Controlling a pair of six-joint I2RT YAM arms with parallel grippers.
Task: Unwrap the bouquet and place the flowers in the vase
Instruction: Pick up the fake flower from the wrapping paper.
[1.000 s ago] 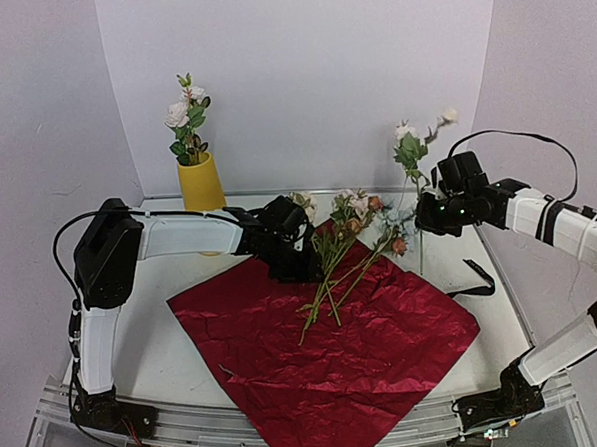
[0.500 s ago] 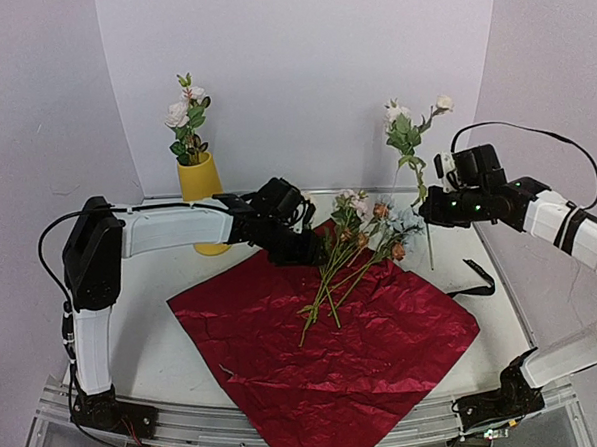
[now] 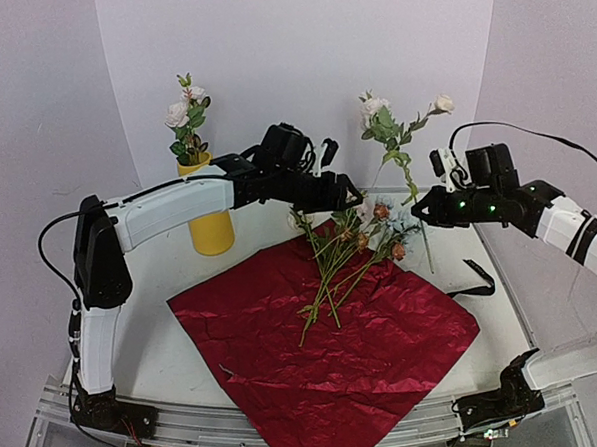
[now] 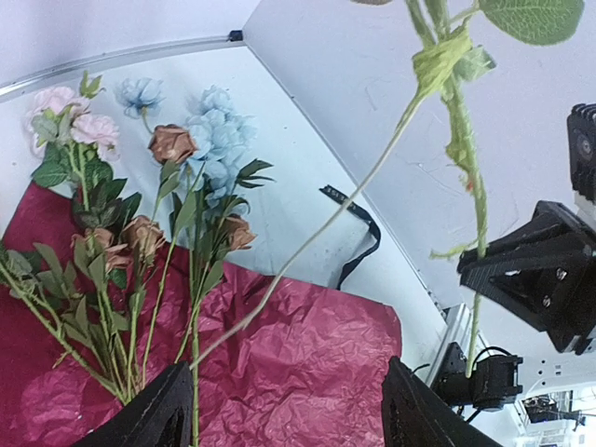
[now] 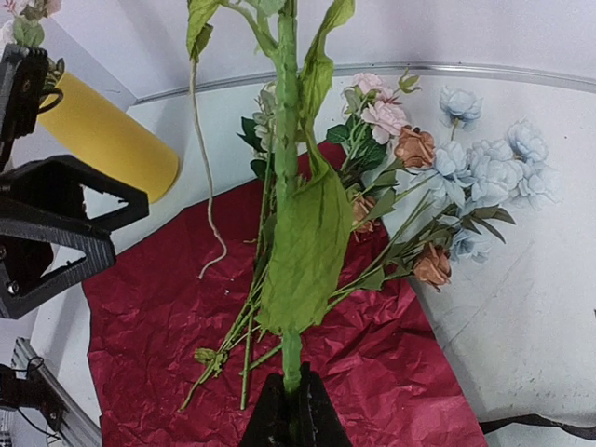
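The L gripper (image 4: 289, 416) hangs in the air above the far part of the table (image 3: 164, 341), fingers spread wide w/ nothing between them. The R gripper (image 5: 289, 410) is pressed together partway up the stem of a single flower (image 5: 300, 251) and holds it approx. upright over the table. Its pale blooms are at the top and a big green leaf hangs along the stem. A thin pale strand (image 4: 307, 242) hangs from this stem and passes in front of the L wrist camera. It seems not to touch the L fingers, but the view is not clear enough to be sure.

The other flowers (image 3: 345, 243) lie in a loose bunch on the open red wrapping paper (image 3: 326, 362), blooms toward the back wall. The yellow vase (image 3: 212, 233) stands at the back left, partly behind the L arm, w/ white-bloomed stems (image 3: 185, 117) already in it. The black ribbon (image 3: 474, 279) lies on the table just beside the R corner of the paper.
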